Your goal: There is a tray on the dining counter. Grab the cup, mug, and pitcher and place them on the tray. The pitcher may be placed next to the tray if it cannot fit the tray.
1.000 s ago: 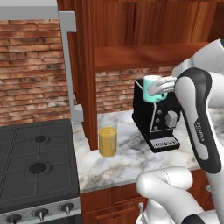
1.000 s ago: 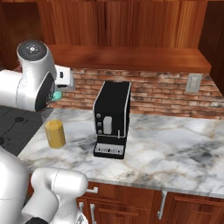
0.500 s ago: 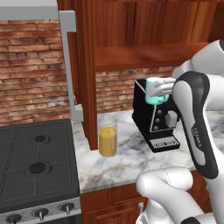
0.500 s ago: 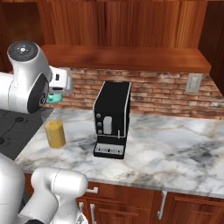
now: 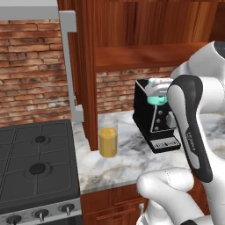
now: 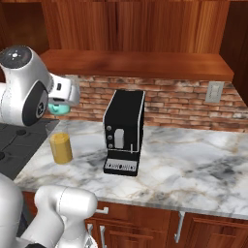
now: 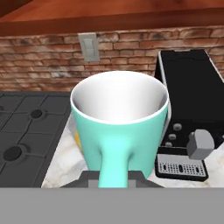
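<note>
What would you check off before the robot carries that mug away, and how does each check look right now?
1. End effector shut on the mug by its handle: ok.
2. Mug lifted off the worktop, hanging in the air: ok.
3. Mug apart from the coffee machine: ok, a gap shows in the right base view.
4. Mug empty, nothing to spill: ok, its white inside is bare.
5. Pitcher upright on the worktop, not yet picked up: ok.
6. Tray ready to take the mug: cannot tell.
</note>
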Tool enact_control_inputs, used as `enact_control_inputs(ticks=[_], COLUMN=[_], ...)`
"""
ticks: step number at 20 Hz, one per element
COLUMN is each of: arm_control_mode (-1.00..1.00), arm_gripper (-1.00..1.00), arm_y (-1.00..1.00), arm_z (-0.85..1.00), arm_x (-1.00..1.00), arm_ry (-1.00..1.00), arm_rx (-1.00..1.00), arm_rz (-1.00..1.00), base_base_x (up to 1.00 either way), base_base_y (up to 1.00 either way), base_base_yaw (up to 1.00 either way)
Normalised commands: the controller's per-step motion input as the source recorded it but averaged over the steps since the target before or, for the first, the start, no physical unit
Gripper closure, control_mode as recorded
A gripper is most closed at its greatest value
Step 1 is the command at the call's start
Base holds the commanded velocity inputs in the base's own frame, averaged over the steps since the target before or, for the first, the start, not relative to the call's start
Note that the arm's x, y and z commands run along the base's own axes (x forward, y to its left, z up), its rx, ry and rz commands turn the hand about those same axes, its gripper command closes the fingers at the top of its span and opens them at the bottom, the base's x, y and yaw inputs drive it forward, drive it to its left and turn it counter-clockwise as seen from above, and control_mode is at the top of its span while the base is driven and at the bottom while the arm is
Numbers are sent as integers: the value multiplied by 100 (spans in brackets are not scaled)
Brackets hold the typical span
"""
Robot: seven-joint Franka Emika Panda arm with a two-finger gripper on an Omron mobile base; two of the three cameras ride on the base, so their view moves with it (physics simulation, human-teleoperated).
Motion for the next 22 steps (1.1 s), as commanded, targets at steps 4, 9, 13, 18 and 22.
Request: enact_control_inputs(ticks=[4,9,13,18,22], arm_control_mode=[-100,100,100,100,100], arm_gripper=[100,100,100,100,100], arm_y=[0,0,0,0,0], arm_z=[-3,0,0,0,0], arm_x=[-11,0,0,0,0], arm_ry=[1,0,0,0,0], arm_rx=[0,0,0,0,0], arm_rz=[-5,0,0,0,0], base_base_x=[0,-55,-88,-94,-85], base_base_y=[0,-20,-46,-54,-45], base_base_yaw=[0,0,3,13,32])
